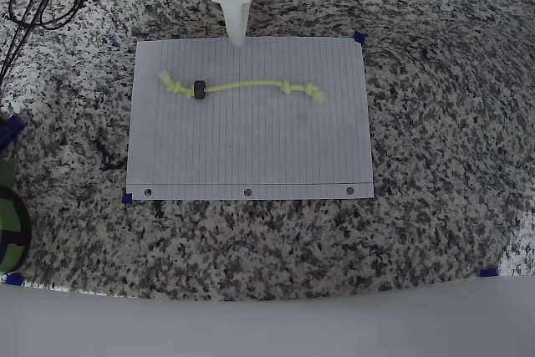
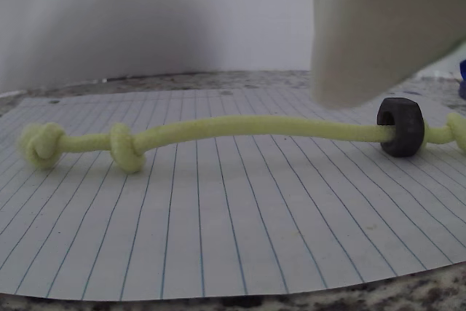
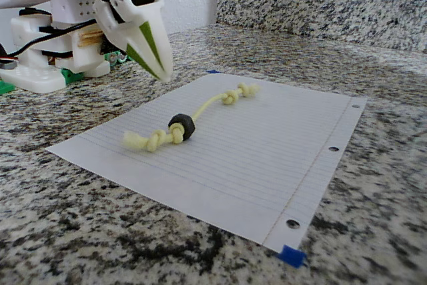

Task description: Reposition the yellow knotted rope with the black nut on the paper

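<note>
The yellow knotted rope [image 1: 251, 84] lies stretched across the upper part of the paper [image 1: 251, 148], with knots near both ends. The black nut [image 1: 200, 89] sits on the cord beside the left knot in the overhead view. My white gripper [image 1: 236, 37] hangs above the paper's top edge, shut with nothing in it, apart from the rope. In the wrist view the rope [image 2: 218, 129] runs across the frame with the nut [image 2: 400, 126] at the right, just below one finger [image 2: 378, 27]. In the fixed view the gripper [image 3: 163, 75] points down behind the nut [image 3: 181, 127] and rope [image 3: 213, 105].
The paper is held to a speckled granite counter [image 1: 435, 123] by blue tape at its corners [image 1: 359, 38]. Black cables [image 1: 38, 6] lie at the top left. A green object [image 1: 8, 223] stands at the left edge. A granite backsplash [image 3: 320, 8] rises behind the counter.
</note>
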